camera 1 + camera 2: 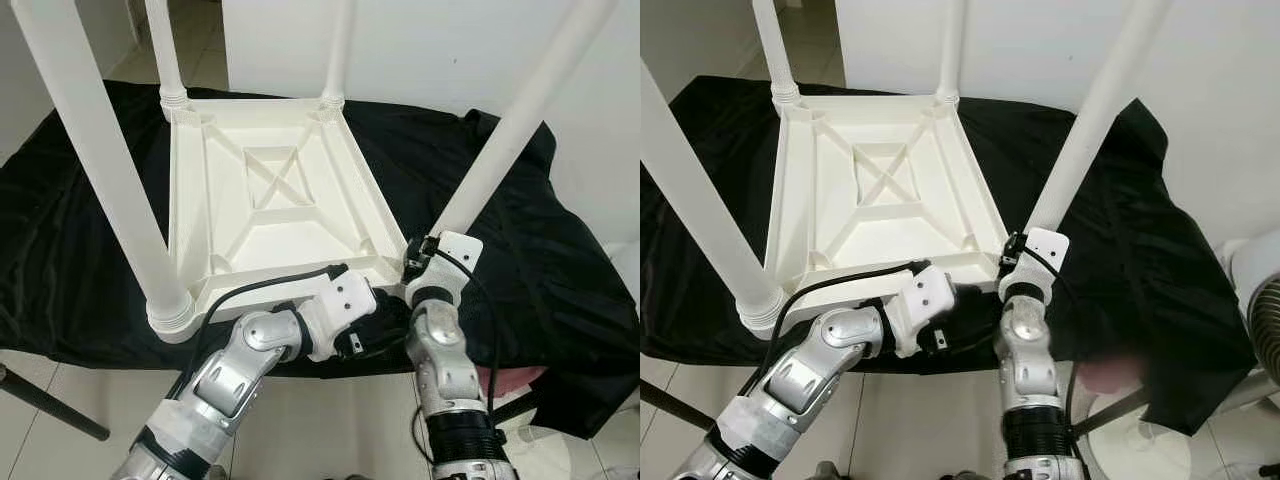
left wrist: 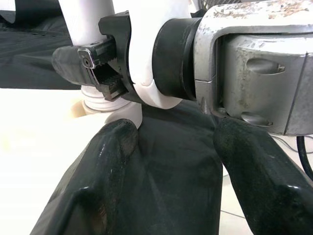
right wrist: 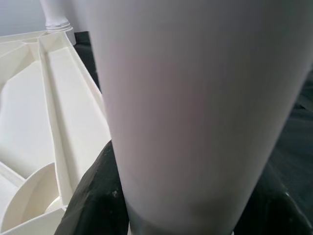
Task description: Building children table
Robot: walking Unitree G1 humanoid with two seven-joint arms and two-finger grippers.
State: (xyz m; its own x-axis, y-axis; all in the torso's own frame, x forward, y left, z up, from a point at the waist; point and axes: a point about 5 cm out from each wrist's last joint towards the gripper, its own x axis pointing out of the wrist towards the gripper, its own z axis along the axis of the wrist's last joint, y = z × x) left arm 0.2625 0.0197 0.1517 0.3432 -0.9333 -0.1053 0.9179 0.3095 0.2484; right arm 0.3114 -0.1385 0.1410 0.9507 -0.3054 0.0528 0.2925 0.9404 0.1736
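Head view, upturned table (image 1: 270, 190), legs up, right gripper (image 1: 432, 250) clasping near-right leg (image 1: 510, 130)

The upturned table (image 1: 270, 190) and its legs (image 1: 100, 170) look like smooth white plastic. Under it lies a black cloth (image 1: 520, 230) — matt, creased. The arms are brushed silver metal.

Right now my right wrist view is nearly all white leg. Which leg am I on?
Observer: The near-right leg. The right gripper clasps it just above the corner of the upturned tabletop.
Operator: Where's the left gripper?
Observer: The left gripper is open, low over the black cloth beside that corner, holding nothing.
Operator: Other legs?
Observer: Three more stand at their corners: near-left leg, far-left leg, far-right leg.
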